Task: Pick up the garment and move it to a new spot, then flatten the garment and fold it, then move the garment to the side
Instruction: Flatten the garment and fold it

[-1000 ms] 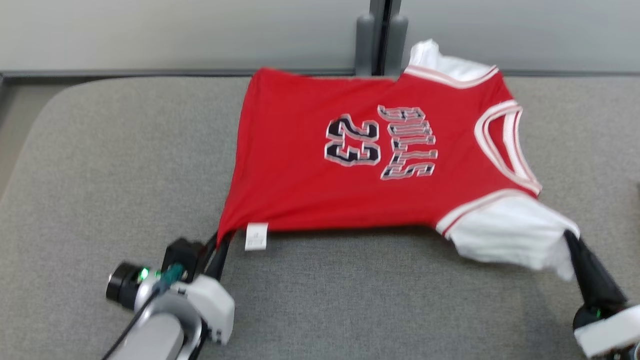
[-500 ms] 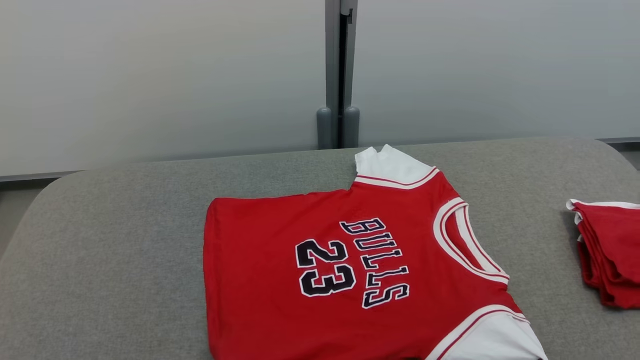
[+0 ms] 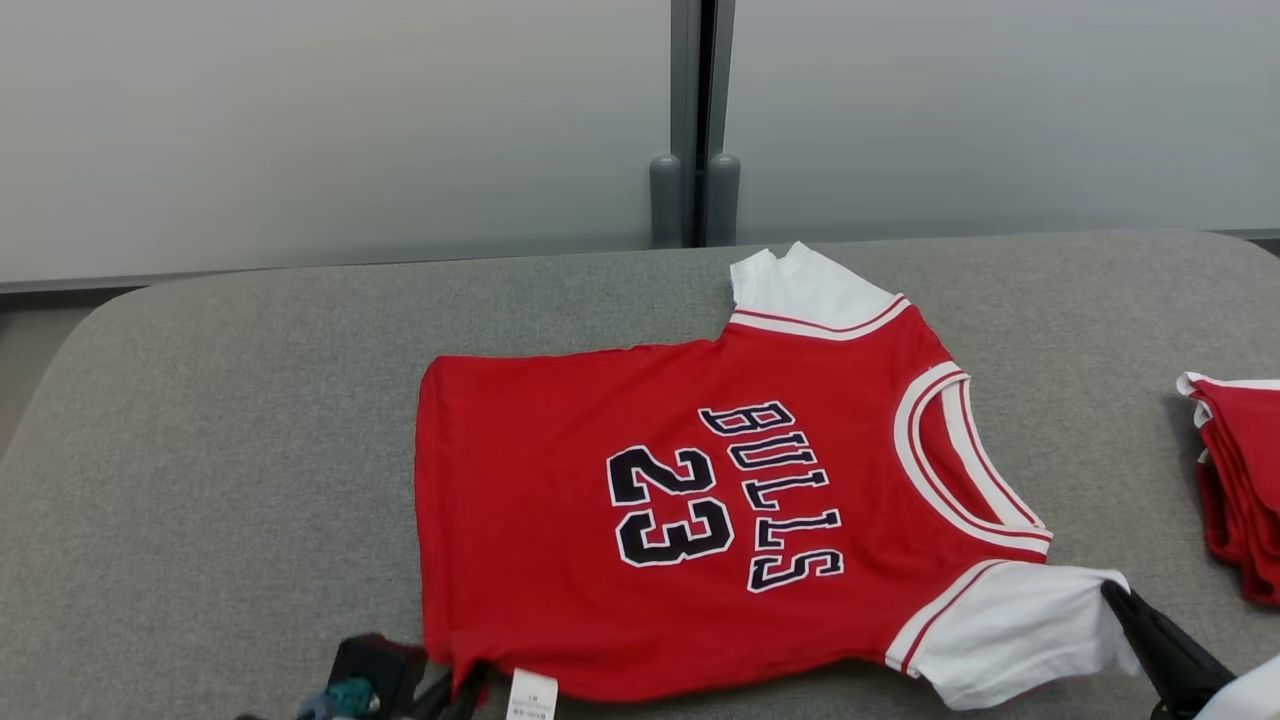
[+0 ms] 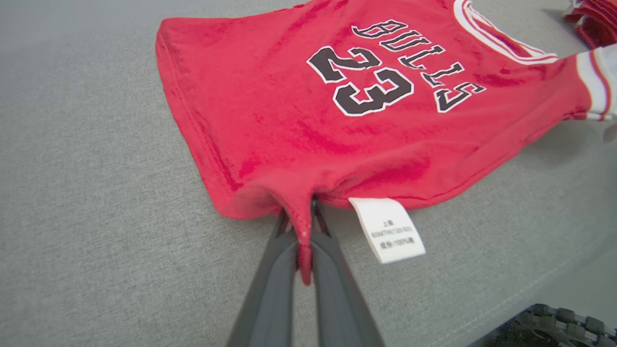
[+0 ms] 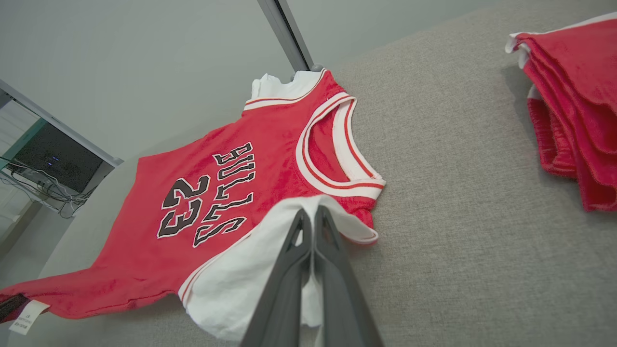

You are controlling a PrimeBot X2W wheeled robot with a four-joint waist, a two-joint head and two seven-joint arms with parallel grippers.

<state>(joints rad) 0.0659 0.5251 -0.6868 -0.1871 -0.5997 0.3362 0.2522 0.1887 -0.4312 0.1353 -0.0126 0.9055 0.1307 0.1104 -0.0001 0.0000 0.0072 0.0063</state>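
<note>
The garment (image 3: 700,500) is a red jersey with white sleeves and "BULLS 23" on its front, spread on the grey padded table (image 3: 230,450). My left gripper (image 3: 460,685) is shut on the hem corner beside the white label (image 4: 388,229); in the left wrist view red cloth is pinched between the left gripper (image 4: 301,226) fingers. My right gripper (image 3: 1115,598) is shut on the near white sleeve (image 3: 1010,630), and the right wrist view shows that right gripper (image 5: 311,214) closed on the white cloth. The near edge of the garment (image 5: 217,193) is lifted slightly off the table.
A stack of folded red garments (image 3: 1240,480) lies at the table's right edge, also in the right wrist view as a red stack (image 5: 573,106). A grey wall with a vertical post (image 3: 695,120) stands behind the table. Bare table stretches to the jersey's left.
The head camera has tilted up and then slightly down, so the view shifted. The jersey has been drawn flatter on the table, with both grippers still holding their corners.
</note>
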